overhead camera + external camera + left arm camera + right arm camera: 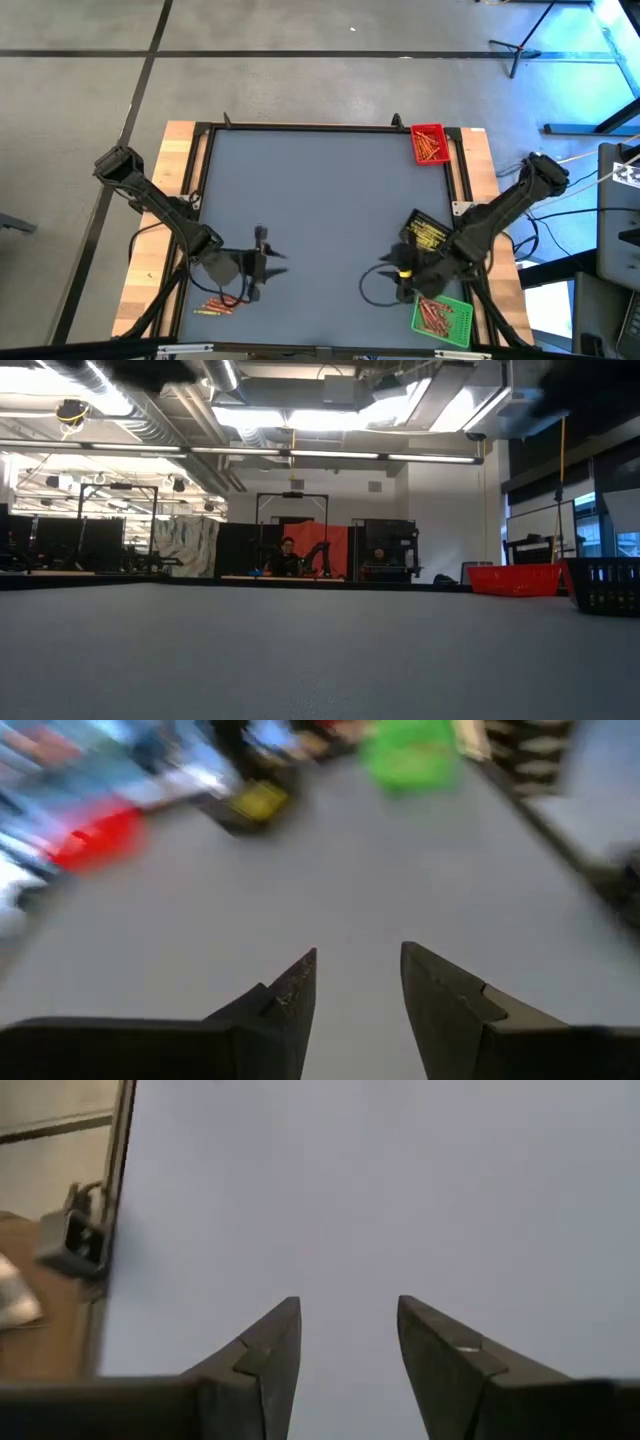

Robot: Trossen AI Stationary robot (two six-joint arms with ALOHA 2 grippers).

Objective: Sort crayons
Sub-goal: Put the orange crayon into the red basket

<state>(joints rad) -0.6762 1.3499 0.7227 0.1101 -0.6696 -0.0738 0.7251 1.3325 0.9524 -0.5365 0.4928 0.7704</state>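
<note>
Hovering over bare counter (320, 200), both claws empty: right claw (348, 1342) parted beside the green tray (455, 325) holding crayons (432, 314); left claw (358, 990) parted near loose crayons (215, 307), likely next pick.

Bright ceiling lights, left wrist view blurred

1. The whole surface (320, 220) is seen from straight overhead, both arms included.
2. From surface height, a level view is taken across the grey top into the room; the red tray (513, 579) is shared with the overhead view.
3. Each wrist camera is aimed closely past its own jaws at the grey top.
</note>
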